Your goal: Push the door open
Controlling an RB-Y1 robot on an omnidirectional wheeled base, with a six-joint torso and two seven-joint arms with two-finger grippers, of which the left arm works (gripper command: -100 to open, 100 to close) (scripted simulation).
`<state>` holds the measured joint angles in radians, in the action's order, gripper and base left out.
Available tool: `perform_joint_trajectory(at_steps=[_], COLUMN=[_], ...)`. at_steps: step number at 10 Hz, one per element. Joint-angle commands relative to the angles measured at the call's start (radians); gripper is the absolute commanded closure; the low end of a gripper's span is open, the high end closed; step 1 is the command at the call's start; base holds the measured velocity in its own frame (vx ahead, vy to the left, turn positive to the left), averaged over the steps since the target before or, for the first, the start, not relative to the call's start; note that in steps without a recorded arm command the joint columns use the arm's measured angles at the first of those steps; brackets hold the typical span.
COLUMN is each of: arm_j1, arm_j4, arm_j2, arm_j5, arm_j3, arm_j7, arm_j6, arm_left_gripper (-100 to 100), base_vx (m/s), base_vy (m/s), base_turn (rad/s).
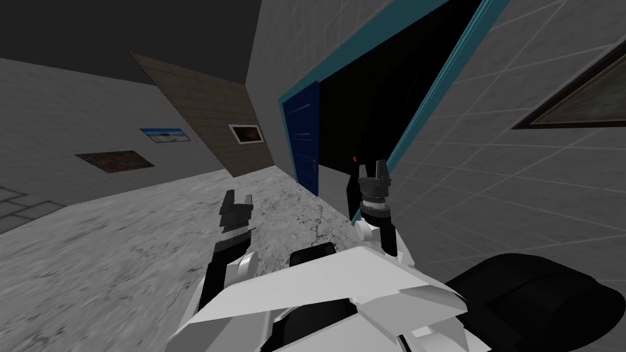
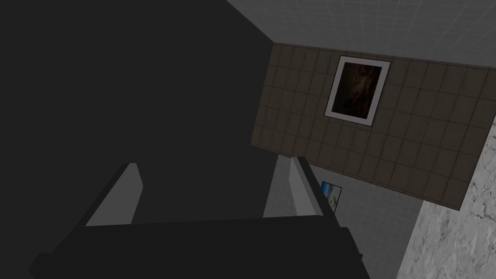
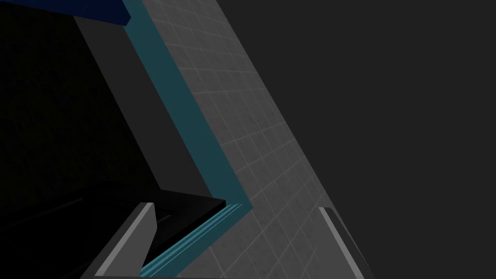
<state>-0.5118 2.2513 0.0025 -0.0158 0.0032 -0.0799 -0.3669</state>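
The left gripper (image 1: 238, 198), fingers spread and empty, hung over the grey marbled floor (image 1: 122, 244). The dark blue panelled door (image 1: 305, 137) stood still shut at the doorway's left edge, so any push would best land flat near its free edge. The right gripper (image 1: 371, 168), likewise spread, sat just beside the right jamb of the teal door frame (image 1: 438, 91); that side looked tight, and the open room lay in the black area (image 1: 379, 91) between.

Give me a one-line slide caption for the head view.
Blue door stands shut in its teal frame; right gripper by the frame, left gripper over the floor.
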Motion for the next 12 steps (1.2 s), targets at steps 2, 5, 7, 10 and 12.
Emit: perform_joint_trajectory(at_steps=[2, 5, 7, 10, 12], arm_j1=[0.032, 0.068, 0.098, 0.134, 0.163], arm_j4=[-0.049, -0.105, -0.151, -0.206, -0.251], arm_j2=[0.018, 0.035, 0.046, 0.057, 0.065], arm_j5=[0.014, 0.031, 0.044, 0.060, 0.073], arm_j3=[-0.017, -0.036, -0.052, -0.071, -0.086], arm_j7=[0.008, 0.018, 0.026, 0.035, 0.043], arm_j6=[-0.001, -0.002, -0.003, -0.004, -0.004], arm_left_gripper=[-100, -100, -100, -100, -100], base_vx=[0.120, 0.163, 0.134, 0.139, 0.112], base_vy=[0.030, 0.036, 0.042, 0.045, 0.034], base_turn=[-0.085, -0.075, -0.089, -0.077, -0.089])
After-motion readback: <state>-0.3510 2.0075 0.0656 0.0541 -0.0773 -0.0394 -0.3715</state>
